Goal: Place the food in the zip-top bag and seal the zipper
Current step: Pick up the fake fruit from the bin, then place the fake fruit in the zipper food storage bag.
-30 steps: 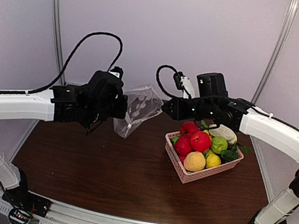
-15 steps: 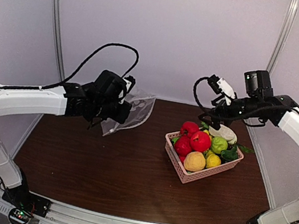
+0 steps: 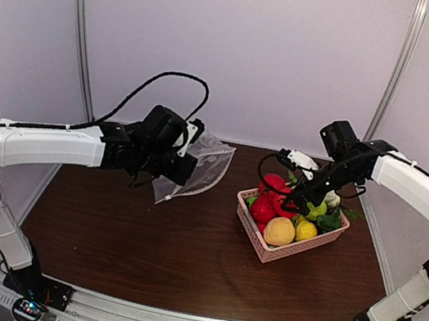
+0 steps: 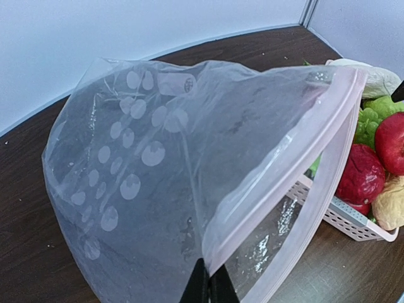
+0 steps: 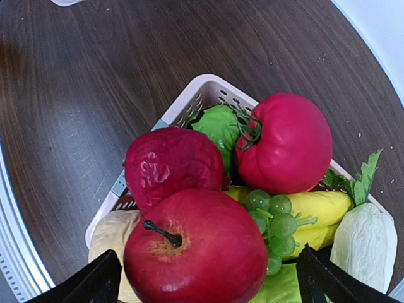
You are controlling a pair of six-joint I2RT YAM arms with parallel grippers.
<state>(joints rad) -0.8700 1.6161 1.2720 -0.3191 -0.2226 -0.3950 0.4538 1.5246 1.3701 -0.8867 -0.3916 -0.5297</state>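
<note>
Aloft, the left pincer (image 4: pixel 207 289) clamps the zip-top bag (image 4: pixel 158 158); the right pincer (image 5: pixel 211 281) gapes over the food (image 5: pixel 189 246).

The right gripper (image 3: pixel 294 198) has dropped from high up to just over the basket (image 3: pixel 257 222). The left gripper (image 3: pixel 181 168) has carried the bag (image 3: pixel 209 162) rightward, nearer the basket.

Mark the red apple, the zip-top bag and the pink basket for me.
red apple (image 5: pixel 202 259), right wrist view, on its skin just right of the stem.
zip-top bag (image 4: pixel 139 189), left wrist view, on the dotted side panel.
pink basket (image 3: pixel 307 248), top external view, on the near wall.
</note>
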